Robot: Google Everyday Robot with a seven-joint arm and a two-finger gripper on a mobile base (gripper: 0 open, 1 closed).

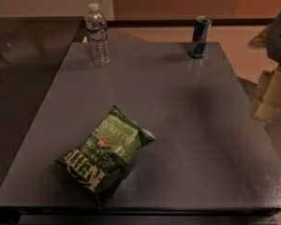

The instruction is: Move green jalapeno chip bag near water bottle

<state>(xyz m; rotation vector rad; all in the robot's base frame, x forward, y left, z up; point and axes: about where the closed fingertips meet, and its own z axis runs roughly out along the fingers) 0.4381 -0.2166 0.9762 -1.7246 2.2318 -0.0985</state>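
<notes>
The green jalapeno chip bag (105,153) lies flat on the grey table (178,102), near the front left, with its white lettering facing up. The water bottle (97,34) stands upright at the table's far left corner, clear with a white cap. My gripper (270,96) hangs at the right edge of the view, beyond the table's right side, far from both the bag and the bottle. It holds nothing that I can see.
A slim blue-and-silver drink can (201,37) stands upright near the table's far right corner. A dark counter (23,69) runs along the left side. Tan floor shows behind the table.
</notes>
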